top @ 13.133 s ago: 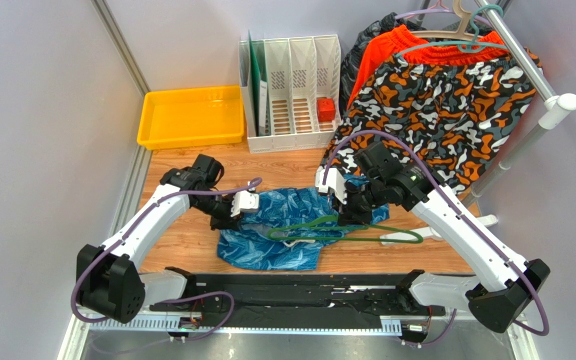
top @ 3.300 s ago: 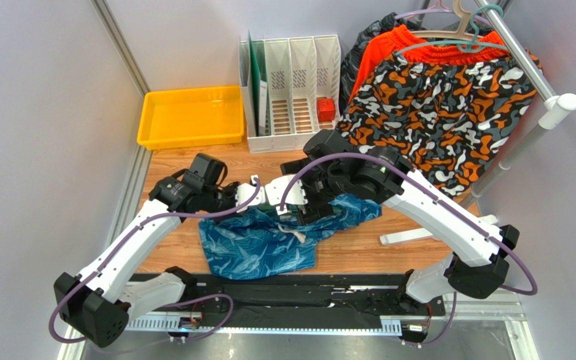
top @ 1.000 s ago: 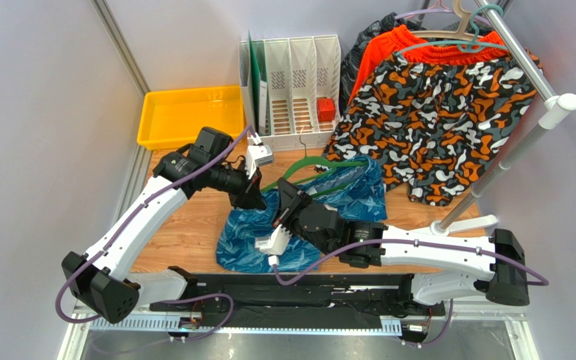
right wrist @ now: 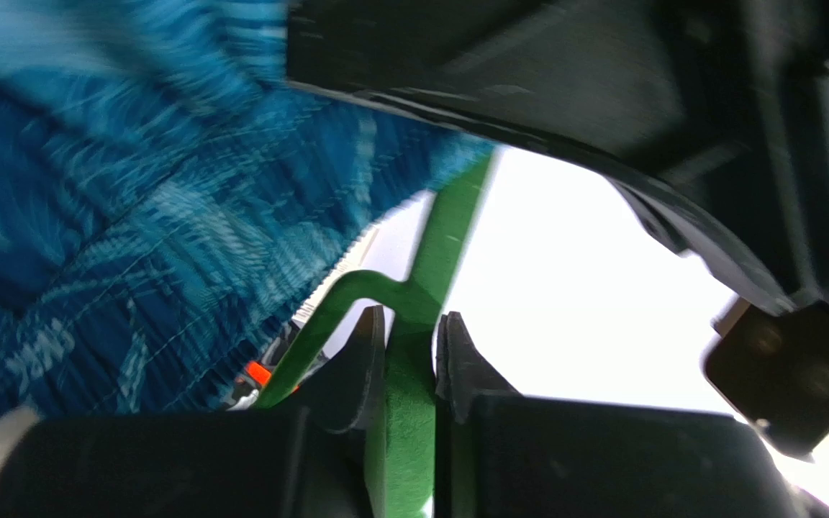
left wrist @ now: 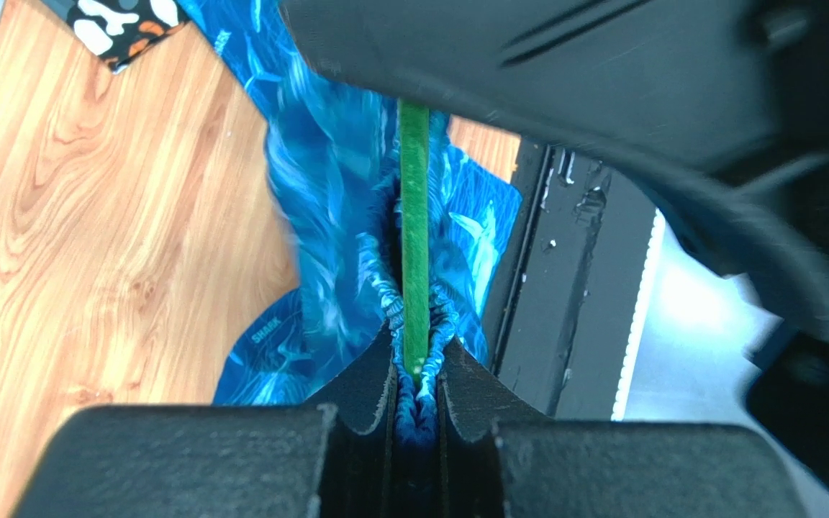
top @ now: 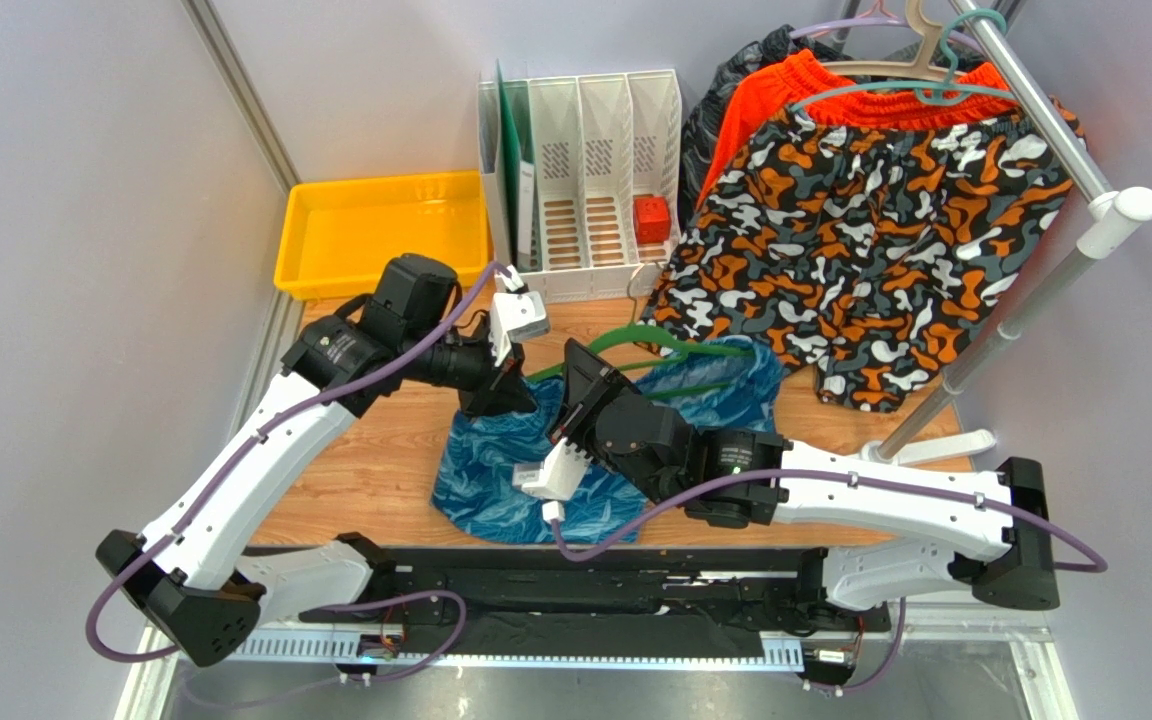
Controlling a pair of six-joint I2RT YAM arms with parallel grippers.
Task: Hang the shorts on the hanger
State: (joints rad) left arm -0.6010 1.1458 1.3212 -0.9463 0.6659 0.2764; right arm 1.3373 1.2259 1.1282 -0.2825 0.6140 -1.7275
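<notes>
Below the left tool, the table carries the trailing shorts. That tool is clenched on their bunched edge and the hanger bar. Right tool straddles the hanger; blur hides whether it grips. Earlier the hanger was held above the shorts; now it is partly inside them.

hanger partly inside shorts; shorts on table; tray behind, left.
</notes>
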